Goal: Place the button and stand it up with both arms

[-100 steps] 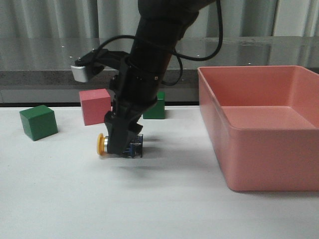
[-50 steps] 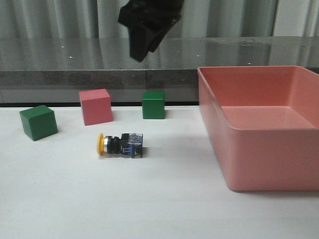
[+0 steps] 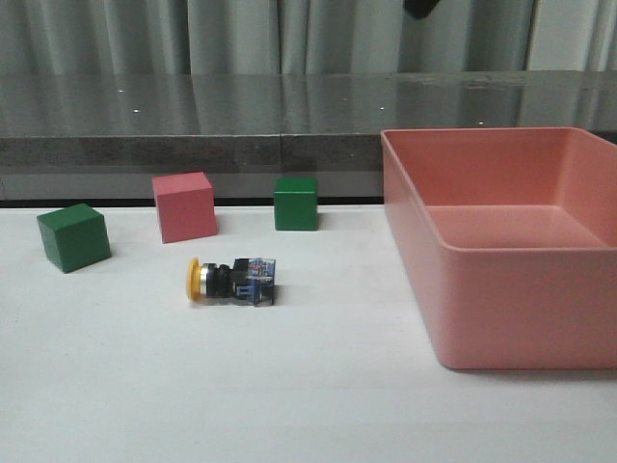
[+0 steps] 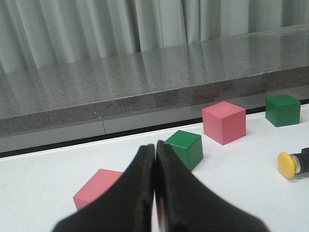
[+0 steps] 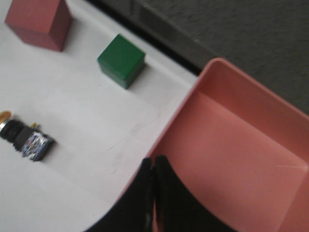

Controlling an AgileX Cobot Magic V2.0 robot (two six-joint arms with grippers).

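The button [image 3: 232, 281] is lying on its side on the white surface [image 3: 289, 386], its yellow cap pointing away from the pink bin [image 3: 501, 289], untouched by either arm. Taking the button as landmark: a pink cube [image 3: 184, 205] and a green cube [image 3: 296, 203] are sitting behind it, and another green cube [image 3: 73, 236] is resting off on the cap's side. The left pincer [image 4: 155, 150] is pressed together, holding nothing. The right pincer [image 5: 153, 164] is likewise pressed together and empty, hanging above the bin's near wall.
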